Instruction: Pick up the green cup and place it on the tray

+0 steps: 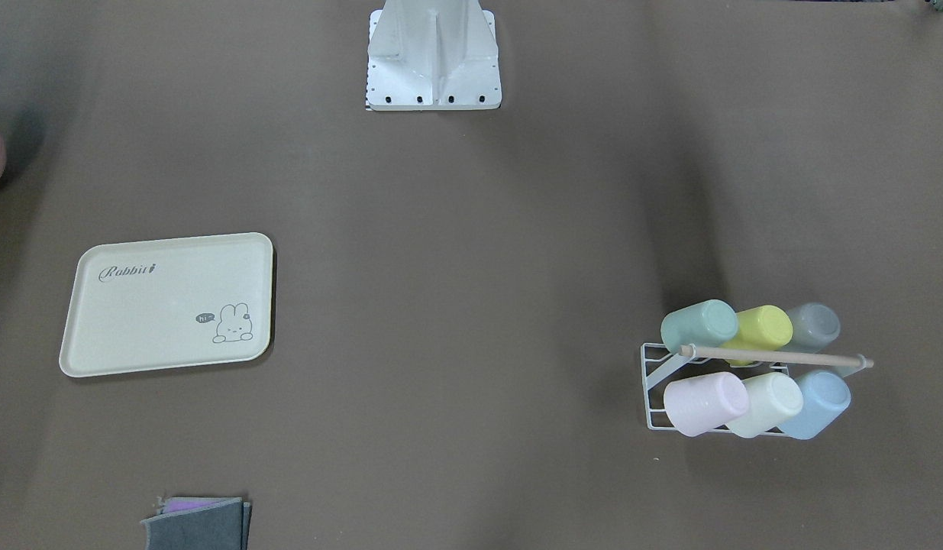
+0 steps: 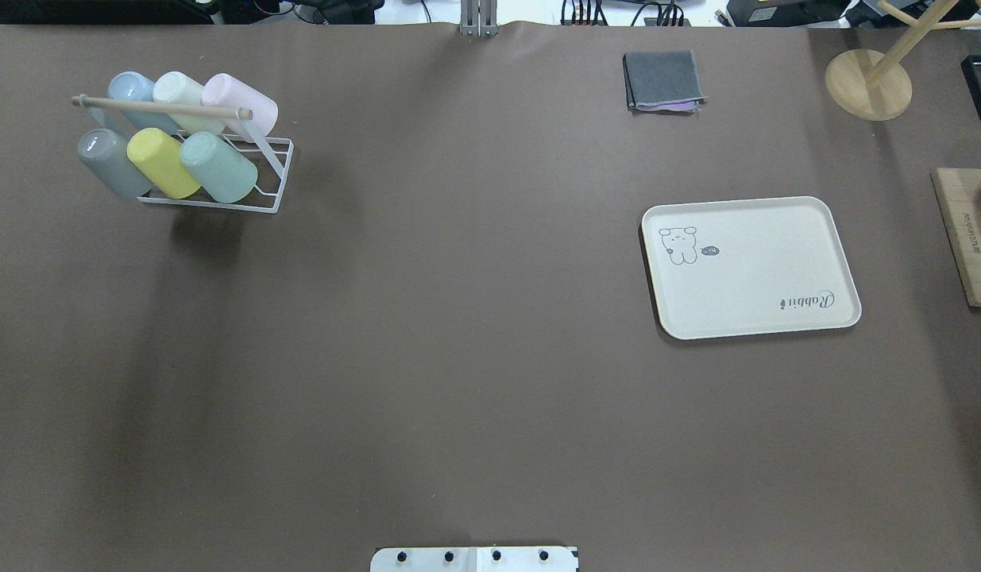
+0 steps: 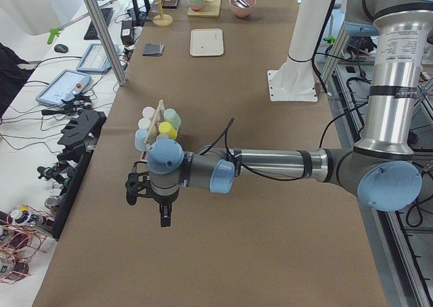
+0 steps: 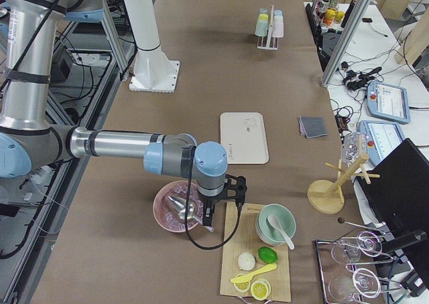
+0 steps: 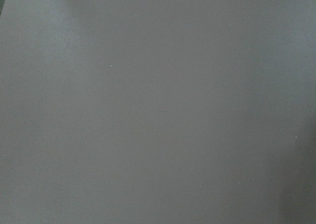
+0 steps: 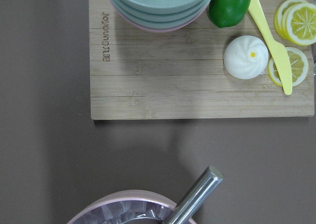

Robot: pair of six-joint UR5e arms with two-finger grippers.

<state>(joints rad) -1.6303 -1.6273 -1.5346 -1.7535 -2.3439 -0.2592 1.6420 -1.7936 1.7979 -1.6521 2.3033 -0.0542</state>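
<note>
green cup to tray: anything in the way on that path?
Nothing visible. The green cup sits tilted on the rack, at the end of its row nearest the tray, and only table shows between them. Its close neighbours are the yellow cup beside it and the wooden bar overhead.

I'm watching the matte brown surface (image 2: pixel 458 357). A flat cream rectangular tray (image 2: pixel 760 270) is lying on its right half. A white wire cup rack (image 2: pixel 160 107) is standing far left. A folded grey cloth (image 2: pixel 662 79) is lying beyond the tray, and a wooden chopping board (image 2: pixel 967 246) is sitting at the right edge.
</note>
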